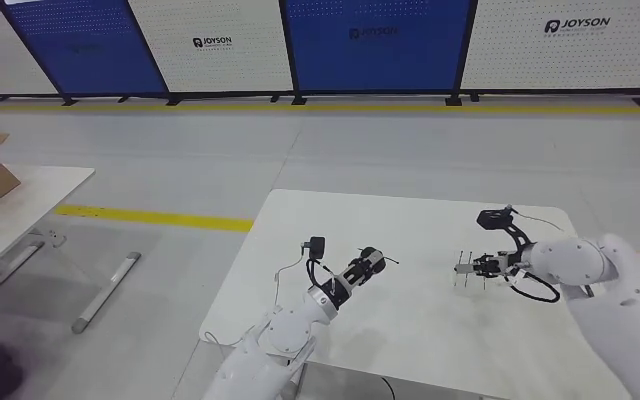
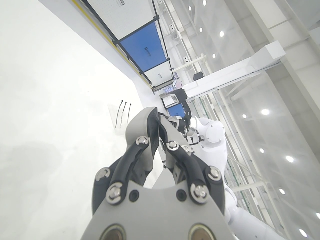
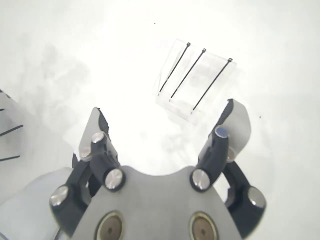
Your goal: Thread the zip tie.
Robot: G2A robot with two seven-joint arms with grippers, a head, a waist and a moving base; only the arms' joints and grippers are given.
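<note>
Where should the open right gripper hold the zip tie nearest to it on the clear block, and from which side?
Probably its strap's middle, from above, the right gripper with one finger on each side. The zip tie lies flat and thin across the clear block, an outer one, with a gap to its neighbour.

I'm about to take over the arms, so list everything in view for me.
table: one, white, under both arms.
holder: one, clear, on the table.
zip ties: three, black, side by side on the holder.
side table: one, white, off to the robot's left.
panels: several, blue and white, across the floor behind the table.
left tool: one, grey and black, shut, over the table; thin dark strand at its tip, too small to identify.
right tool: one, grey and black, open, by the holder.
</note>
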